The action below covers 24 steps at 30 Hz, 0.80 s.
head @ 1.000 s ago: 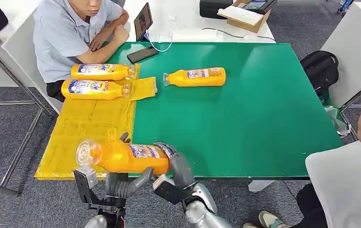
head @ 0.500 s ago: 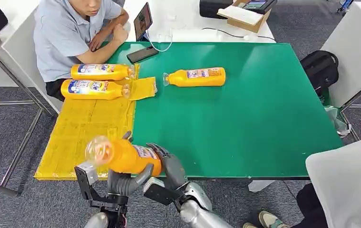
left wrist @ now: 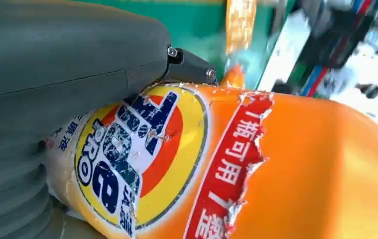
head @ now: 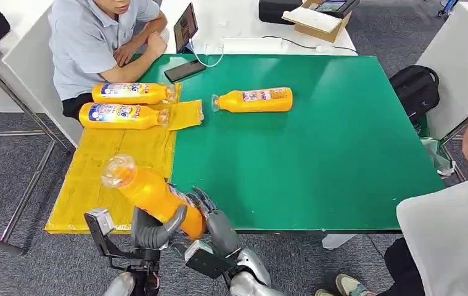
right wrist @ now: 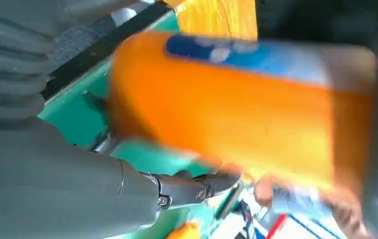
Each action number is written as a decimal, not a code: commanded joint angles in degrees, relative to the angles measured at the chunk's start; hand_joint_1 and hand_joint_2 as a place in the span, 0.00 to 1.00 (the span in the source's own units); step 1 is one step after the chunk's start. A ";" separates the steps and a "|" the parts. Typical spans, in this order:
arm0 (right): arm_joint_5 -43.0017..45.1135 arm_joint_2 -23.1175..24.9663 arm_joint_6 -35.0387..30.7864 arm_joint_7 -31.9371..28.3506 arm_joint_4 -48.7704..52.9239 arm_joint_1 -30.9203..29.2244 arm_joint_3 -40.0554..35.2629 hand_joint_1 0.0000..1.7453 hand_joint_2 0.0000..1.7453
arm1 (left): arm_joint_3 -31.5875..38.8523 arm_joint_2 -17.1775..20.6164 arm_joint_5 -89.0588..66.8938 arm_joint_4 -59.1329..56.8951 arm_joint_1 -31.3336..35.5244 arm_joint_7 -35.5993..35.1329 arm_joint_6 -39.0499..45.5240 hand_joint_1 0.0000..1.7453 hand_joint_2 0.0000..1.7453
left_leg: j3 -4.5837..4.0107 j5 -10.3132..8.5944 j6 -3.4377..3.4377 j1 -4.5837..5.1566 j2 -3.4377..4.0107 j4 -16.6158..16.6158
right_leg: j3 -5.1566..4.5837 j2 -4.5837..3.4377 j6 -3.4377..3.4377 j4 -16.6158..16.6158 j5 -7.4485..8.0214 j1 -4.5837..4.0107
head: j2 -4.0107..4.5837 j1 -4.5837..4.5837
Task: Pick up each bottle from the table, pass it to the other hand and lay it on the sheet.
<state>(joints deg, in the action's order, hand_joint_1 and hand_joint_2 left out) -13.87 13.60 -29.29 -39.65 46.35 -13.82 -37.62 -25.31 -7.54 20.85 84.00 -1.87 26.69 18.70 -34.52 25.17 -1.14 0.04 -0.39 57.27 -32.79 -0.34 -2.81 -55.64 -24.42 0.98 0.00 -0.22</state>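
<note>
Held bottle (head: pixel 151 194) tilts from lying crosswise to a steep slant, cap end now up and away over the yellow sheet (head: pixel 111 166). Left hand (head: pixel 151 227) and right hand (head: pixel 209 219) both sit slightly further left. Seated person (head: pixel 98 37) leans back slightly.

Seated person (head: pixel 98 37): at the table's far-left corner, forearms on its edge.
Phone (head: pixel 184 70): dark, flat on the green table (head: pixel 317 154), near that person.
Tablet (head: pixel 185 27): propped upright beyond the phone, white cable beside it.
Cardboard box (head: pixel 317 20): open, on the white desk behind.
Black backpack (head: pixel 416 89): on the floor, right of the table.
Second person (head: pixel 459 234): right edge, white garment, one hand raised.
</note>
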 commanded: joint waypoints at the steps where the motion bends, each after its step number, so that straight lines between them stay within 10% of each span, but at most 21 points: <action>1: 6.84 -4.54 -5.64 -0.35 10.60 2.80 2.41 0.00 0.00 | 6.68 -0.11 -15.65 -3.05 1.76 4.43 18.94 1.00 1.00 | 0.15 0.04 0.04 -0.02 -0.01 -0.02 | 0.17 0.08 0.09 0.03 -0.05 -0.04 | 0.00 -0.02; 6: 6.99 -5.52 -7.54 -0.35 14.65 4.25 5.98 0.00 0.00 | 27.24 -7.89 -44.33 -8.06 2.99 9.39 21.30 1.00 1.00 | 0.14 0.00 0.04 -0.01 0.02 -0.05 | 0.12 0.04 0.08 0.07 -0.01 -0.02 | 0.00 -0.02; 16: 5.99 -4.18 -4.45 -0.35 13.58 4.35 11.24 0.00 0.00 | 33.77 -7.75 -67.66 -14.94 8.80 5.81 21.30 1.00 1.00 | 0.18 0.01 0.08 -0.05 -0.15 -0.01 | 0.21 0.25 0.13 0.03 -0.08 -0.07 | 0.00 0.00; 24: 5.02 -1.86 0.53 -0.35 10.65 4.07 10.18 0.00 0.00 | 26.87 0.17 -90.34 -38.52 19.67 -10.87 21.30 1.00 1.00 | 0.26 -0.06 0.10 -0.03 -0.09 -0.13 | 0.27 0.19 0.13 0.10 -0.01 -0.04 | 0.00 0.00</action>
<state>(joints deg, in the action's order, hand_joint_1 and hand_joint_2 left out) -8.68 10.45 -30.57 -40.02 60.43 -9.01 -28.94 2.82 -12.52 -61.85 67.35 7.67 21.23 40.13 -34.53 25.15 -1.13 0.04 -0.32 57.28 -32.84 -0.35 -2.81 -55.65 -24.41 0.98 0.00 -0.22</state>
